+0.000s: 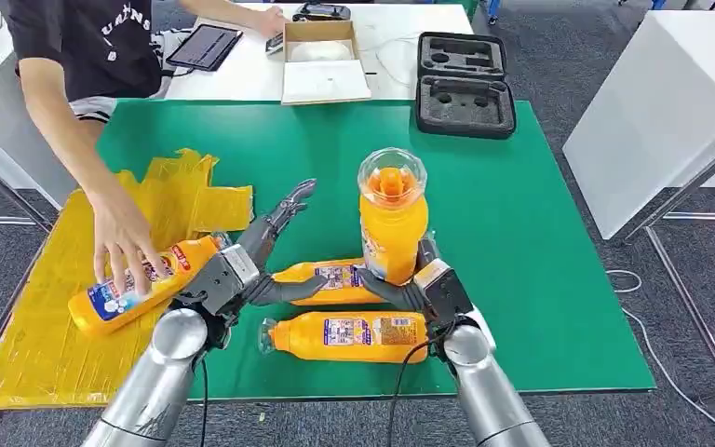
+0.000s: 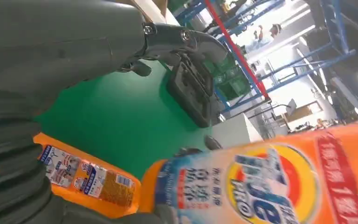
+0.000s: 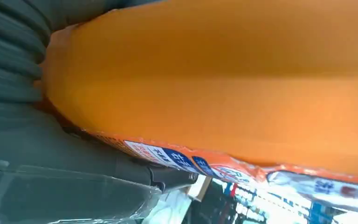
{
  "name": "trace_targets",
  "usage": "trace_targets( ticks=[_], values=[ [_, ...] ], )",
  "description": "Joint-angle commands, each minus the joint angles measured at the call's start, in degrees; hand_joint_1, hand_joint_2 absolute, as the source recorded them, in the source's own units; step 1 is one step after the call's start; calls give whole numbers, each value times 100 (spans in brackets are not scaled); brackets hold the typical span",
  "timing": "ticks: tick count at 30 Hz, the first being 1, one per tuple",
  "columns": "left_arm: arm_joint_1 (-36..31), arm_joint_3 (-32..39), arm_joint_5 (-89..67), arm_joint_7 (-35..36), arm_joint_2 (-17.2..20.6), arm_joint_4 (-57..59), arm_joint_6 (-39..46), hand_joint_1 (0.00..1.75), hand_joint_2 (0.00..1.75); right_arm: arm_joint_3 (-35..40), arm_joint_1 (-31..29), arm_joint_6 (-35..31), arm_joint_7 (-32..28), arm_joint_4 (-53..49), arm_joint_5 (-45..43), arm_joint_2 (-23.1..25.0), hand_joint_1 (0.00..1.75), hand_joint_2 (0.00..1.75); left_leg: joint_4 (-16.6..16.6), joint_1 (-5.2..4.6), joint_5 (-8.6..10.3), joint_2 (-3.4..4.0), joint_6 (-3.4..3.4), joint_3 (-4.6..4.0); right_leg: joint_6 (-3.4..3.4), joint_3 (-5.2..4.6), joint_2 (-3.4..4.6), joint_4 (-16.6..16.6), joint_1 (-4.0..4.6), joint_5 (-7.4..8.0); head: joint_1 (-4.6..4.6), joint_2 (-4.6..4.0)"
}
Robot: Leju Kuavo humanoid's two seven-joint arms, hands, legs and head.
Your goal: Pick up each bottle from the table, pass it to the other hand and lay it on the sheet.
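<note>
From the head view, the right robot hand (image 1: 425, 279) grasps an upright bottle (image 1: 392, 223) low on its body, clear cap up, over the green worktop (image 1: 521, 242). The left robot hand (image 1: 247, 265) is released, fingers spread and reaching forward, just to the left of that bottle. Between the two hands a second bottle (image 1: 326, 281) lies on its side; a third bottle (image 1: 349, 335) lies nearer the robot, touching or just under the right hand's wrist. Left of the left hand a person's hand (image 1: 121, 237) rests on a fourth bottle (image 1: 140, 284) lying on the yellow sheet (image 1: 47, 326). Far beyond both hands sits a black case (image 1: 464, 98).

In the left wrist view, the left hand's fingers (image 2: 186, 42) are apart and hold nothing; a bottle's label (image 2: 261, 186) fills the near side, and a lying bottle (image 2: 88, 179) shows under the wrist.

In the right wrist view, the orange bottle body (image 3: 223, 79) presses against the right hand's palm, so the grasp looks firm.

The bottles look full, so fairly heavy for their size, with stiff but smooth plastic and glossy labels that could slip. The clear cap seems the weaker part. For the pass, the left hand would do best taking the body above the right hand's grip, at the labelled waist, not the cap.
</note>
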Motion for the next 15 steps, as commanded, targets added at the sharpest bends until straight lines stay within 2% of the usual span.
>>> trace_targets(
  ticks=[1,5,6,8,15],
  values=[
    [-237,-305,12,28,232,98,-21,0,175,216,-299,28,6,581,-28,-54,175,175,3,5,-15,19,-17,28,-8,28,8,-2,6,-10,0,0],
    [-376,-458,159,7,196,210,-84,0,175,440,-278,492,5,618,-163,-113,175,175,2,5,-10,13,-14,19,-7,20,4,-3,6,-6,-2,0],
    [-409,-494,188,9,204,223,-93,0,175,504,-277,520,-3,614,-135,-128,175,175,16,10,-35,31,-31,55,-14,57,11,4,13,-26,0,0],
    [-481,-567,297,52,234,214,-56,0,175,772,-290,621,-17,591,-6,-172,175,175,6,6,-16,15,-18,28,-9,29,2,-1,8,-12,0,0],
    [-532,-643,535,76,306,259,79,0,175,1318,-471,594,92,889,297,-179,175,175,5,6,-19,27,-19,34,-9,32,12,-3,8,-11,-2,0]
  ],
)
